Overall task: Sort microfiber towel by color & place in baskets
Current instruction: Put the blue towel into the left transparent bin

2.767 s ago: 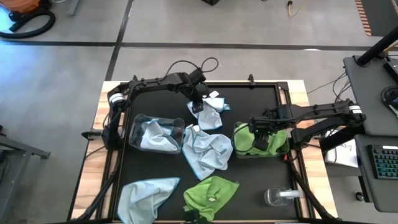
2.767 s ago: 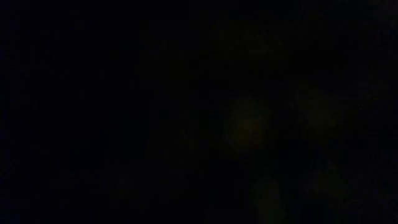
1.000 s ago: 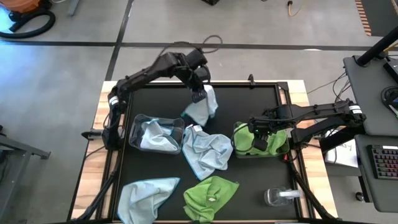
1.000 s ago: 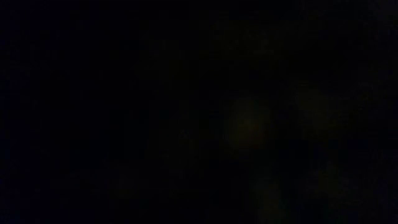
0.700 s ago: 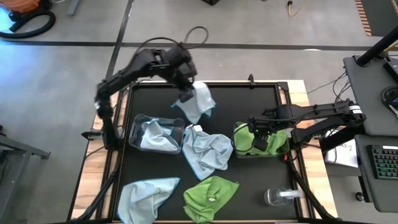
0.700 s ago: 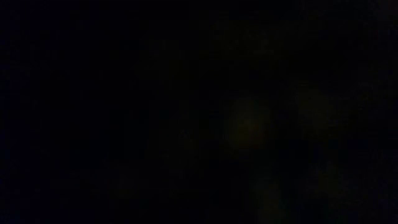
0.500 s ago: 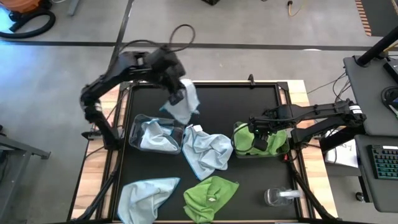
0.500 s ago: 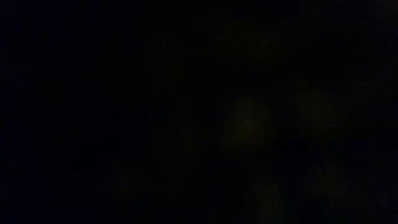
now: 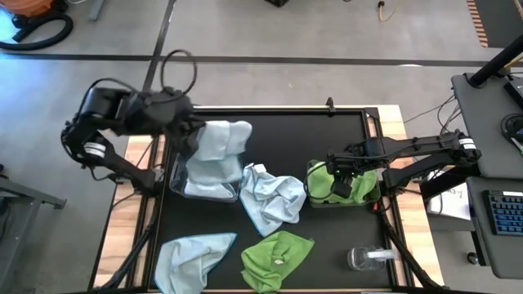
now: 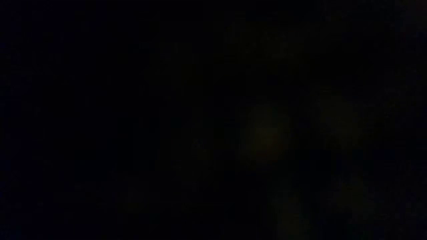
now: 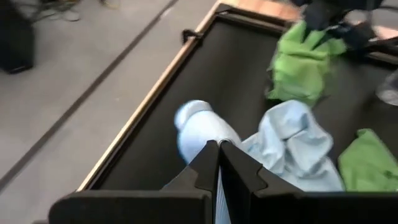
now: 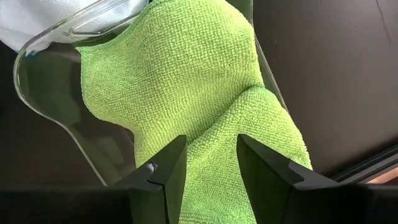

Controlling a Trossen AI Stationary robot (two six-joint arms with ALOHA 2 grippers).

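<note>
Left gripper (image 9: 193, 135) carries a blue towel (image 9: 216, 149) above the left basket (image 9: 181, 189).
Its fingers are pinched tight on the cloth, ready for release there; beyond, the right gripper (image 9: 343, 181) waits, fingers spread, above the green towel (image 12: 205, 93) in the right basket (image 9: 310, 175).

Far edge of mat (image 9: 327, 131) open right of hanging blue towel (image 9: 216, 147). Centre blocked: crumpled blue towel (image 9: 271, 196); green-filled basket (image 9: 339, 184) by right edge.

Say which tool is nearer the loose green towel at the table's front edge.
Right. The right tool hangs open over the green-filled basket, diagonally behind the loose green towel; the left tool is farther, at the opposite basket.
</note>
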